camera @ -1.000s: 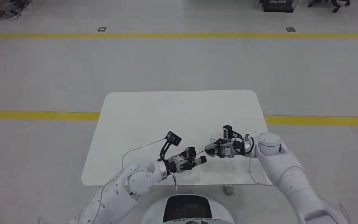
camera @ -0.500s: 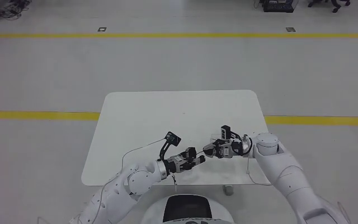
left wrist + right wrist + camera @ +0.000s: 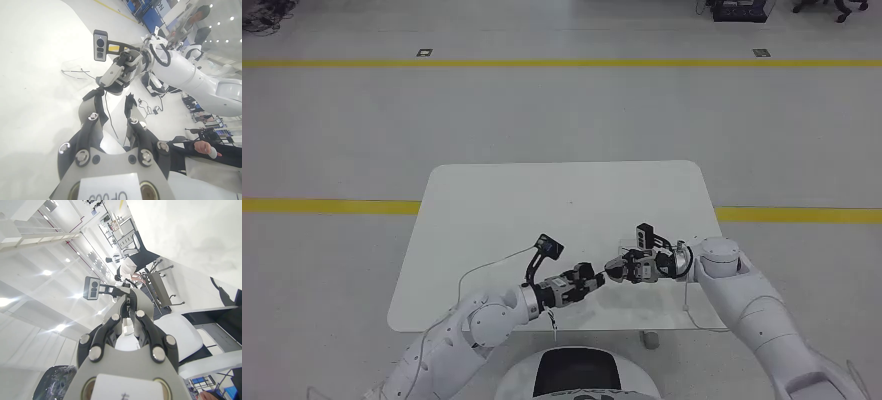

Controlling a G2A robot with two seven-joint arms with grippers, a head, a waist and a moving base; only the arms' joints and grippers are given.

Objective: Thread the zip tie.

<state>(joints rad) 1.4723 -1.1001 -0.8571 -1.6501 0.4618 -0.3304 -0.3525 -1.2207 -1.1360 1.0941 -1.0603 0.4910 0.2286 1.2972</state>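
Locate both arms above the near part of the white table (image 3: 542, 200), slightly right of its middle. The left gripper (image 3: 592, 277) points toward the far right and the right gripper (image 3: 614, 268) points left, so the two tips stand just beside each other. In the left wrist view you see the right gripper (image 3: 101, 86) clenched on one end of the zip tie (image 3: 108, 115), a thin black strand that runs from those tips back toward the left arm's wrist. The left gripper (image 3: 111, 97) is closing. Its two black-padded fingers (image 3: 130, 100) stand apart, and the strand passes between them, nearer to one finger; you cannot tell whether it touches that finger. That finger's tip lies against or just beside the right gripper's tips. In the right wrist view the right gripper (image 3: 130, 298) shows its fingers drawn close together. Further thin black strands (image 3: 75, 73) lie on the table beyond the right gripper; you cannot tell what they are.
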